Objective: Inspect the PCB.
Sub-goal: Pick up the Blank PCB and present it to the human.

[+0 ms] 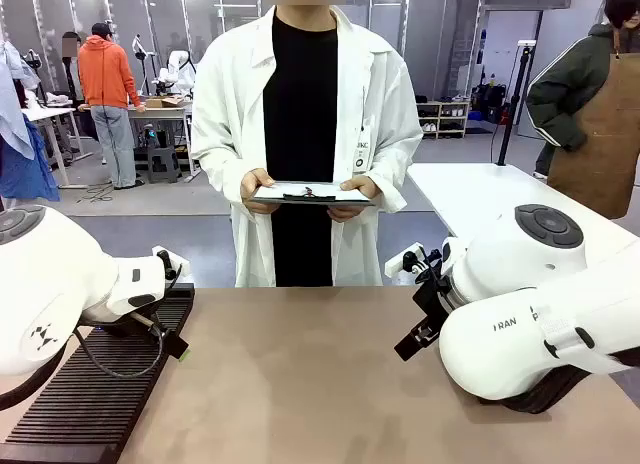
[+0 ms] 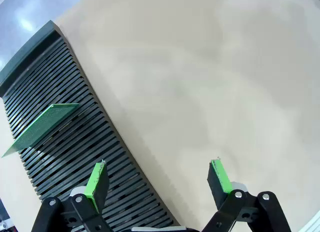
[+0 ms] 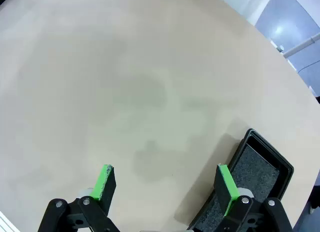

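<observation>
A bare tan surface (image 1: 300, 384) runs across an open workshop to a person (image 1: 310, 114) holding a clipboard (image 1: 310, 193) at the far side. The PCB (image 2: 42, 124) stands tilted in a black slotted rack (image 2: 50, 77) at the left wrist view's middle left. It lies up and left of the left fingers (image 2: 97, 184), with its long edge running along the slats. The left arm is judged nearer. The left fingers gape wide and empty. The right fingers (image 3: 225, 184) do too, above a shallow black tray (image 3: 280, 167).

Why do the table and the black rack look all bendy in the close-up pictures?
Left wrist view: the wide lens bows the slotted rack; right wrist view: the edge of the table curves too, and soft shadows blotch it; front view: the table edge runs straight.
</observation>
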